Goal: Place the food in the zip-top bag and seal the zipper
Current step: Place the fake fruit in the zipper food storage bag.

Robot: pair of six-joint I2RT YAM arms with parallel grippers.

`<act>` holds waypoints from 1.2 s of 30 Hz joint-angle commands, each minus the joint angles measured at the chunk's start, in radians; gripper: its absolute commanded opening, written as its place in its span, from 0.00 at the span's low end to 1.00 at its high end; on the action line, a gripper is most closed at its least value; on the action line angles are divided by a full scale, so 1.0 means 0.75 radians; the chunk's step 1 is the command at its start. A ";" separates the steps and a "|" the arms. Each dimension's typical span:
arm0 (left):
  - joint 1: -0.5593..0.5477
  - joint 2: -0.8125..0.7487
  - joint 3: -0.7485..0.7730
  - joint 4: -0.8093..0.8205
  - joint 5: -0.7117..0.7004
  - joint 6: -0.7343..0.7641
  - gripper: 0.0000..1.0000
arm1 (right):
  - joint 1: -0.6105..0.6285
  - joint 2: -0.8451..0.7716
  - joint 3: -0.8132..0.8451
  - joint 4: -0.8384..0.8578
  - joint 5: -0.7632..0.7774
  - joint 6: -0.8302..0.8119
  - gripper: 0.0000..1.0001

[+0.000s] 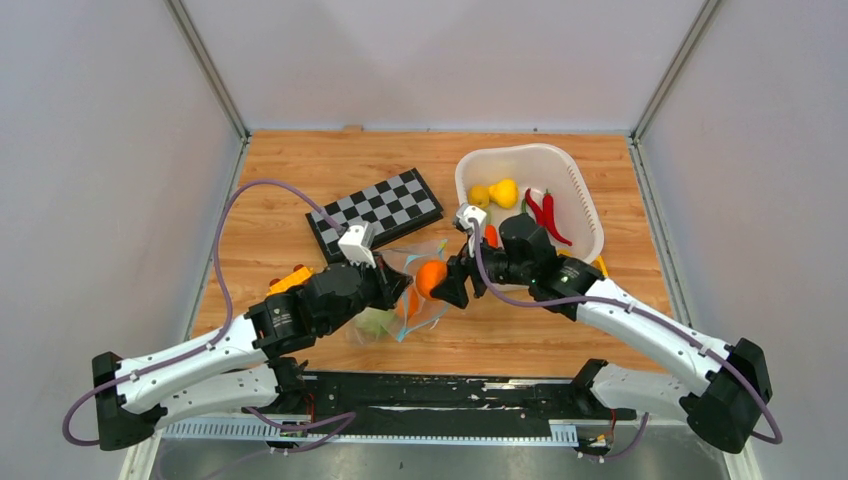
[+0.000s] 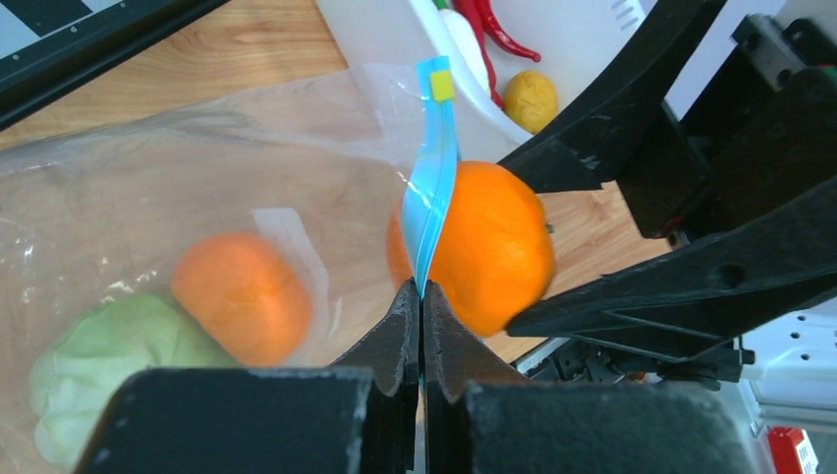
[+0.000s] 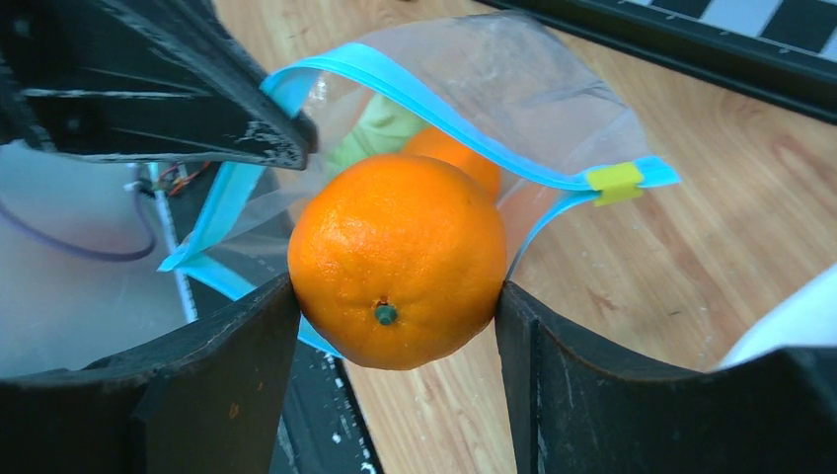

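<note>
The clear zip-top bag lies mid-table with its mouth held open. My left gripper is shut on the teal-blue zipper strip at the bag's mouth. Inside the bag are a second orange and a green cabbage. My right gripper is shut on an orange and holds it right at the open mouth, between the two zipper edges. In the top view the orange sits between both grippers.
A white basket at the back right holds a yellow lemon and pear and red peppers. A chessboard lies behind the bag. A yellow toy car sits by the left arm.
</note>
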State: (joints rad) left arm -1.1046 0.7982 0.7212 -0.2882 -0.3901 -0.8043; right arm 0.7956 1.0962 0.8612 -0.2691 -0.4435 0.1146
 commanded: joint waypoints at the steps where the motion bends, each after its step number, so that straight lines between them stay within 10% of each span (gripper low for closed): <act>1: 0.002 -0.035 0.082 0.025 0.006 0.005 0.00 | 0.099 -0.011 0.060 0.100 0.327 -0.061 0.61; 36: 0.002 -0.220 0.016 -0.046 -0.187 -0.120 0.00 | 0.327 0.285 0.058 0.554 0.622 0.005 0.73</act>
State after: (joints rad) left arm -1.1034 0.6651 0.7410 -0.3256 -0.4698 -0.8623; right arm 1.0367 1.2938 0.8825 0.0795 0.0212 0.0814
